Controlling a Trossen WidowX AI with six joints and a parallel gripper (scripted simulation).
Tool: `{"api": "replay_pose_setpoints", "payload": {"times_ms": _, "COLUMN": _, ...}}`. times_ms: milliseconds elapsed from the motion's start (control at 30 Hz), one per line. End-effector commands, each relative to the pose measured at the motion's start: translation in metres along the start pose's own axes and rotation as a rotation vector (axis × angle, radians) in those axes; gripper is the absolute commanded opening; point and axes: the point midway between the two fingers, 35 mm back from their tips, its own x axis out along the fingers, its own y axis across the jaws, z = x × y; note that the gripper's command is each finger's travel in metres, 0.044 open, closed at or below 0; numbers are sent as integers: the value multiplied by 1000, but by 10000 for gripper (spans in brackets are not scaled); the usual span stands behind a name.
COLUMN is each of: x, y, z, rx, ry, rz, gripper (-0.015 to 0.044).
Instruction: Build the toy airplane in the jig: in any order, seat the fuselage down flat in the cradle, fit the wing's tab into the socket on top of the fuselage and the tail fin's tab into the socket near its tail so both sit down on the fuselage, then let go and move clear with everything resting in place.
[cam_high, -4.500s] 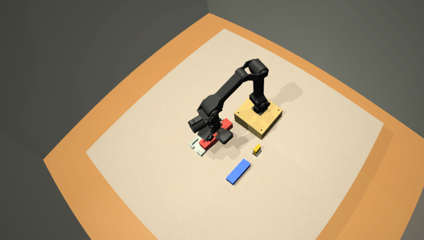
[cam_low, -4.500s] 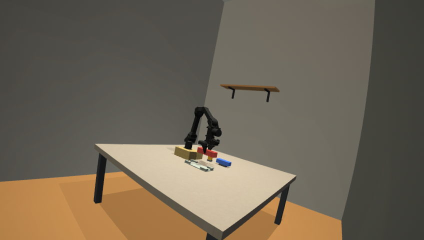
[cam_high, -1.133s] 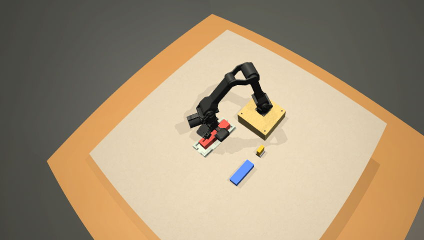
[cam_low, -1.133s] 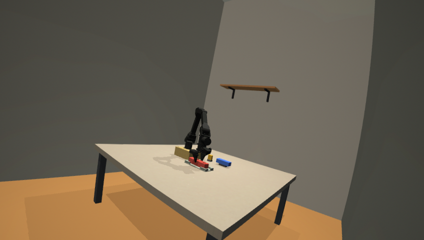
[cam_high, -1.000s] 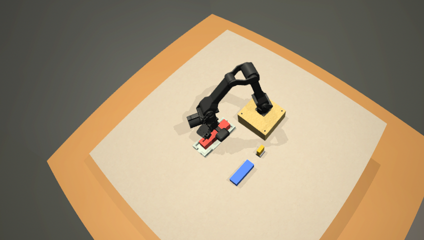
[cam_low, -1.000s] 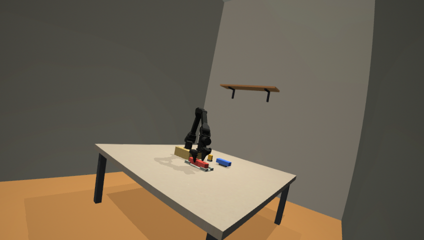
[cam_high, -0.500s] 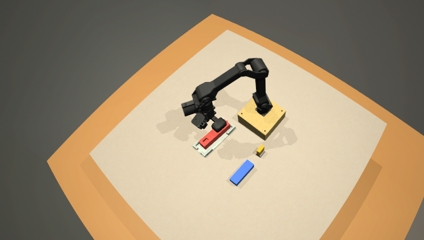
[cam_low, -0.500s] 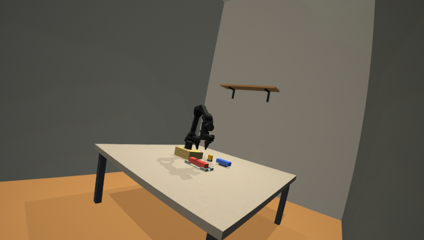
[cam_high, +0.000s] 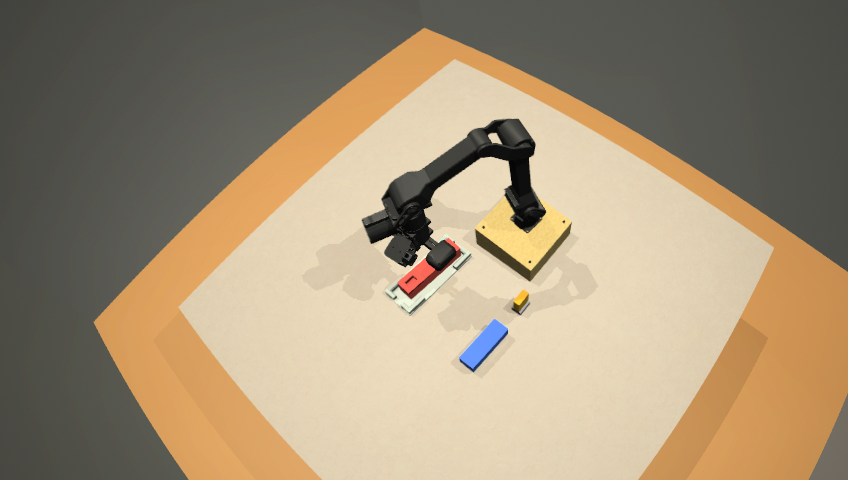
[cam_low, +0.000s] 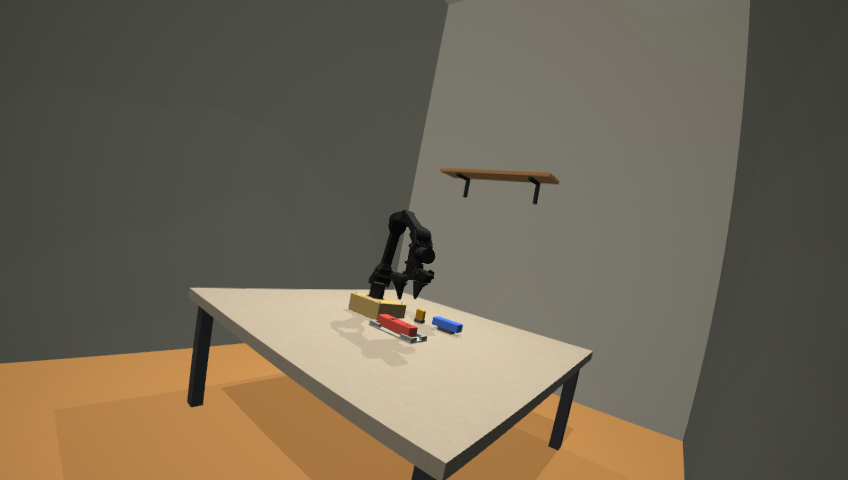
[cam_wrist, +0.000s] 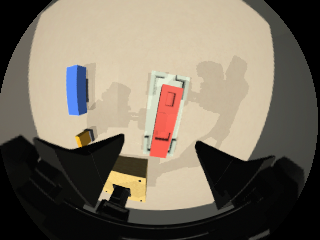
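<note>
My claw (cam_high: 421, 255) (cam_low: 408, 297) (cam_wrist: 162, 142) spread wide above red fuselage (cam_high: 416, 279) (cam_low: 396, 324) (cam_wrist: 169, 112), which lies in pale jig (cam_high: 409, 307) (cam_low: 419, 339) (cam_wrist: 150, 107); in exterior view, blue wing (cam_high: 483, 344) (cam_low: 446, 324) (cam_wrist: 76, 90) and orange fin (cam_high: 521, 300) (cam_low: 420, 315) (cam_wrist: 83, 138) sit apart, right of jig

From above, the dark fingers (cam_high: 420, 249) hide part of the red fuselage (cam_high: 418, 278).

Pale tabletop (cam_high: 571, 368) (cam_low: 333, 333) (cam_wrist: 125, 40) beneath the robot's yellow base block (cam_high: 502, 246) (cam_low: 364, 305) (cam_wrist: 138, 186), pale cradle (cam_high: 410, 306) (cam_low: 420, 339) (cam_wrist: 149, 110), blue wing (cam_high: 483, 344) (cam_low: 446, 324) (cam_wrist: 76, 90) and yellow tail fin (cam_high: 520, 300) (cam_low: 420, 315) (cam_wrist: 83, 138).
</note>
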Motion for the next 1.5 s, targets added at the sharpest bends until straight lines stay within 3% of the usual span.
{"api": "replay_pose_setpoints", "payload": {"times_ms": 0, "x": 3, "y": 41, "z": 24, "rx": -26, "ry": -7, "rz": -6, "gripper": 440}}
{"api": "replay_pose_setpoints", "payload": {"times_ms": 533, "x": 16, "y": 236, "z": 53, "rx": -25, "ry": -12, "rz": 23, "gripper": 440}}
{"api": "replay_pose_setpoints", "payload": {"times_ms": 667, "x": 19, "y": 239, "z": 53, "rx": -23, "ry": -12, "rz": 24, "gripper": 440}}
{"api": "replay_pose_setpoints", "payload": {"times_ms": 800, "x": 51, "y": 239, "z": 53, "rx": -23, "ry": -11, "rz": 24, "gripper": 440}}
{"api": "replay_pose_setpoints", "payload": {"times_ms": 1467, "x": 84, "y": 240, "z": 54, "rx": -23, "ry": -11, "rz": 24, "gripper": 440}}
